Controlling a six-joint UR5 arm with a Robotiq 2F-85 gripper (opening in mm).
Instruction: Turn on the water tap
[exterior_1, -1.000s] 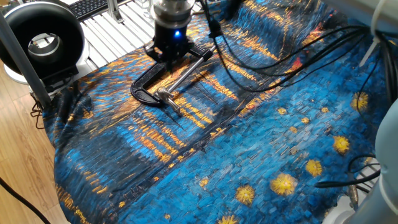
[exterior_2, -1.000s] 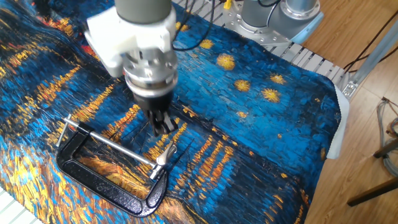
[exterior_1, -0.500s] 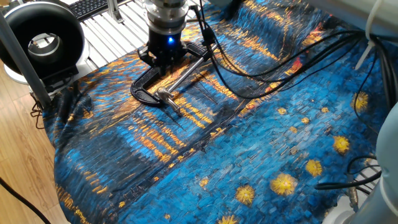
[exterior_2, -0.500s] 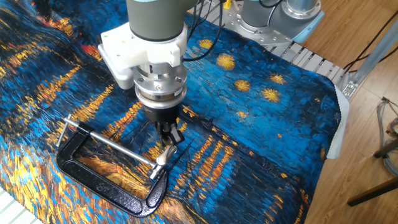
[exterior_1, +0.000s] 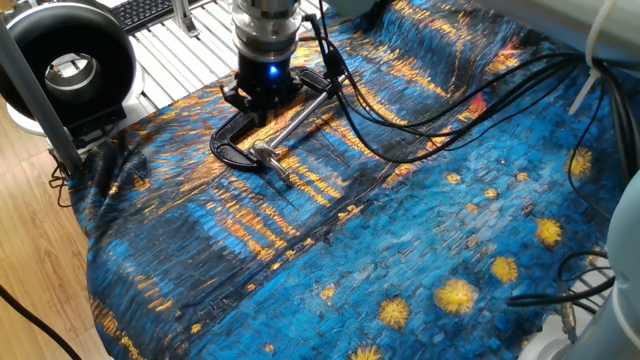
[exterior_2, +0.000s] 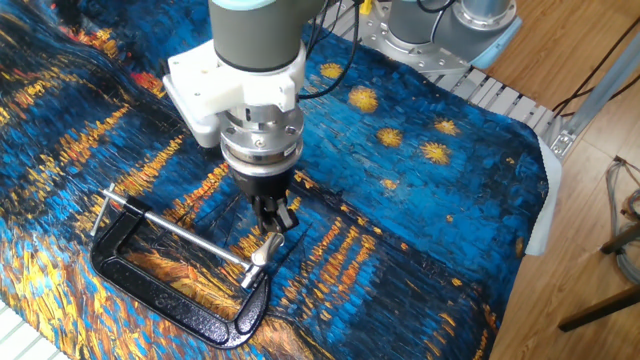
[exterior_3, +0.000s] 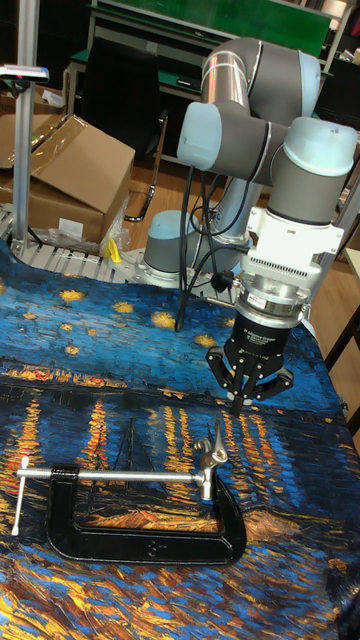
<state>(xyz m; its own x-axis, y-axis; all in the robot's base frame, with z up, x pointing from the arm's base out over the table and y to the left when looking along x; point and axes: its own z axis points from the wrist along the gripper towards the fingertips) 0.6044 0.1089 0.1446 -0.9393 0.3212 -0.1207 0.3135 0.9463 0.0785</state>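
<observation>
The water tap (exterior_3: 211, 447) is a small silver piece held in the jaw of a black C-clamp (exterior_3: 150, 545) lying flat on the painted cloth. The clamp's long silver screw (exterior_2: 180, 233) ends in a crossbar handle (exterior_2: 100, 211). In the other fixed view the tap (exterior_2: 266, 247) sits below my gripper (exterior_2: 277, 221). The two black fingers are pressed together with nothing between them. My gripper (exterior_3: 239, 402) points straight down, well above and slightly to the side of the tap, not touching it. In one fixed view the clamp (exterior_1: 228, 151) lies under my gripper (exterior_1: 262, 104).
A black ring-shaped device with a glass centre (exterior_1: 68, 66) stands at the table's corner. Loose black cables (exterior_1: 420, 110) trail over the cloth. The arm's base (exterior_2: 440, 25) is behind the cloth, and a cardboard box (exterior_3: 70, 170) sits beyond the table.
Over the last second my gripper shifted toward the clamp's jaw end and dropped lower over the tap, with the wrist turning a little. The clamp stayed put.
</observation>
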